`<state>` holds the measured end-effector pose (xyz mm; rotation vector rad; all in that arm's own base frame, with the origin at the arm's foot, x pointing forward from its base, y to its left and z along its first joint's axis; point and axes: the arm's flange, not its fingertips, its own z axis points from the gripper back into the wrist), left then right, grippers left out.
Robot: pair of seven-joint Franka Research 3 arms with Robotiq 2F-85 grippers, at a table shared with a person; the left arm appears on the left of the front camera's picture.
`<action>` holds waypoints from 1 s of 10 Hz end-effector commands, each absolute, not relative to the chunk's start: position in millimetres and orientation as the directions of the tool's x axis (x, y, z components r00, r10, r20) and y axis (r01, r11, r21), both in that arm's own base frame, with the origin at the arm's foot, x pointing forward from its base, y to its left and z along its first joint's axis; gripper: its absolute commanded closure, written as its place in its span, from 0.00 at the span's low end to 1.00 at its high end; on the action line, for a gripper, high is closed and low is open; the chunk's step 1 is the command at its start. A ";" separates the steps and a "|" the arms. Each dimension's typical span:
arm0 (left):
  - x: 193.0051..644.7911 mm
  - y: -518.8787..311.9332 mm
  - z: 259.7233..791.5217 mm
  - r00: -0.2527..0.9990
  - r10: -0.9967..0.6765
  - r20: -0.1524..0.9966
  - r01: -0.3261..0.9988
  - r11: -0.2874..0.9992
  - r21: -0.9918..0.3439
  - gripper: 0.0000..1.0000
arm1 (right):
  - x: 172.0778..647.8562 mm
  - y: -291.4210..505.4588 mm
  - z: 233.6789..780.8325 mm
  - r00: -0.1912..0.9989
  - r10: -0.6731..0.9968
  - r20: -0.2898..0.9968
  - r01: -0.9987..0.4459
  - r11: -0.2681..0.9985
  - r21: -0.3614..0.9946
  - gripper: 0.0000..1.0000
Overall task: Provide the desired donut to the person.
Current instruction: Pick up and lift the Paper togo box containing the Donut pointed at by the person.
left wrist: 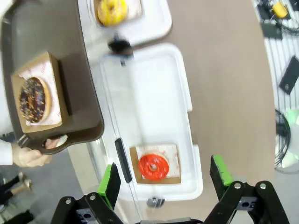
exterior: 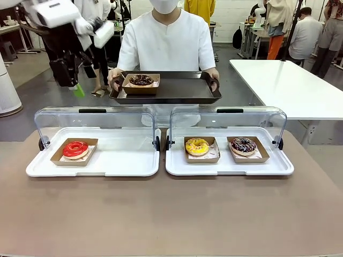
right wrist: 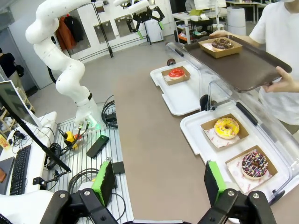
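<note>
Seemingly the delivery is made: a chocolate donut (exterior: 141,80) sits boxed on the tray (exterior: 182,90) that the person (exterior: 166,48) holds beyond the cases. The left gripper (left wrist: 164,176) hangs high over the left case, spread and empty, with the red donut (exterior: 75,149) beneath it. The right gripper (right wrist: 158,181), also spread and empty, is off the worktop's (exterior: 171,214) side. The risk now is a careless left-arm swing clipping the tray or the raised lid (exterior: 96,120) and jolting the donut off.
</note>
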<state>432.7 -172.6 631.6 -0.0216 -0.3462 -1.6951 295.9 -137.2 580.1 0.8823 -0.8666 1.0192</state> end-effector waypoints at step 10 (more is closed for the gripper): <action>427.6 100.5 475.1 0.028 -0.416 0.909 0.995 0.100 0.015 0.00 | 296.2 -137.8 579.9 0.274 0.321 0.907 -0.945 0.263 0.192 0.00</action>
